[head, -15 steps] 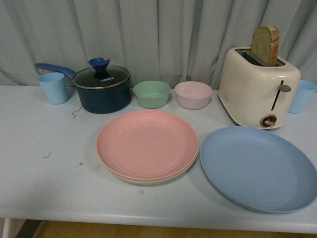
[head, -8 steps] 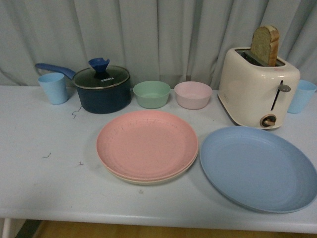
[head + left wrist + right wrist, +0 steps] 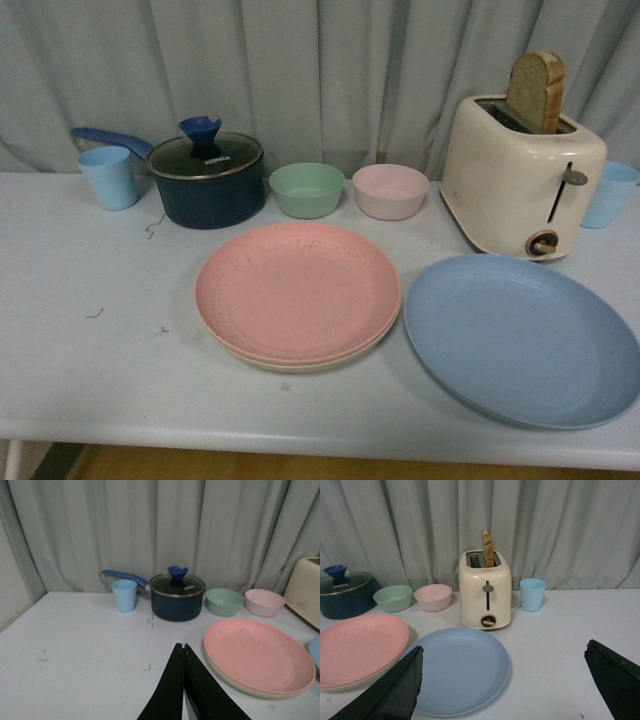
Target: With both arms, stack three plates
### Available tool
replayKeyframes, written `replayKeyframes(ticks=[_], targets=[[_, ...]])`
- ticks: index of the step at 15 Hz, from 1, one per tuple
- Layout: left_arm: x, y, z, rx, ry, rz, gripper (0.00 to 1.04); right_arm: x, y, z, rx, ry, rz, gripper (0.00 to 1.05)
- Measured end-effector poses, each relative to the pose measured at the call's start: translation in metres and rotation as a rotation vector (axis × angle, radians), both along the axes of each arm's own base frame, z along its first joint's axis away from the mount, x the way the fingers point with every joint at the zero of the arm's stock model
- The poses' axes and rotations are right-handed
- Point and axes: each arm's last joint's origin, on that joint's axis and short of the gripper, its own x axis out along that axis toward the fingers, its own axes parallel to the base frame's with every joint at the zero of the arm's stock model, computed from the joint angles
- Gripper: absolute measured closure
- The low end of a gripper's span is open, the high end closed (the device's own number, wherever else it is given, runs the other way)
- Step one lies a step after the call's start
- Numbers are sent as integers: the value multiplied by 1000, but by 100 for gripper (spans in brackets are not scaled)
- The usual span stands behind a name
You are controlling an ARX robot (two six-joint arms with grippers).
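Nearest the wrist cameras, the left end effector (image 3: 183,648) is clenched, its two black fingers pressed together with nothing between them, seen over a bare part of the pale desk (image 3: 100,380) to the left of the plates. The right end effector (image 3: 504,649) is released, its fingers spread wide and grasping nothing. Between them, further out, lies the blue plate (image 3: 520,338). This plate rests flat and alone on the near right of the desk, its near rim close to the front edge. Just to its left, at the middle of the desk, the pink plate (image 3: 297,290) sits nested on the beige plate (image 3: 285,366), of which only a thin crescent of rim shows along the near side. The blue and pink rims lie very close; whether they touch cannot be told. Behind the stacked pair stand the green bowl (image 3: 307,189) and the pink bowl (image 3: 390,191), side by side and slightly apart. To their left is a dark-blue saucepan (image 3: 205,195) under a glass lid (image 3: 205,155) with a blue knob, its handle reaching left behind a light-blue cup (image 3: 108,177). At the right, behind the blue plate, stands a cream toaster (image 3: 520,185) with a slice of bread (image 3: 537,90) upright in one slot. A second light-blue cup (image 3: 610,193) is partly hidden behind it. A pleated grey curtain (image 3: 330,70) closes the background.
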Motion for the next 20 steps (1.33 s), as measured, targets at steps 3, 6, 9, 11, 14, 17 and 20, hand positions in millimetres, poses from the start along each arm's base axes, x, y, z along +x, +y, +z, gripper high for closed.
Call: replayKeyframes(ticks=[3,6,9,11,14,17,20], targets=[[0,0,-2,0,18,3,103,0,0,0,0,0,0,6],[0,0,-3,0,22,2,103,0,0,0,0,0,0,6],[0,0,-3,0,22,2,70,0,0,0,0,0,0,6],[0,0,-3,0,22,2,43,0,0,0,0,0,0,6],[0,0,-3,0,22,3,6,0,0,-2,22,86,67,6],[0,0,-3,0,22,3,7,30,-22,21,180,219,277,6],[0,0,-3,0,22,2,7,94,-55,38,233,213,139,6]])
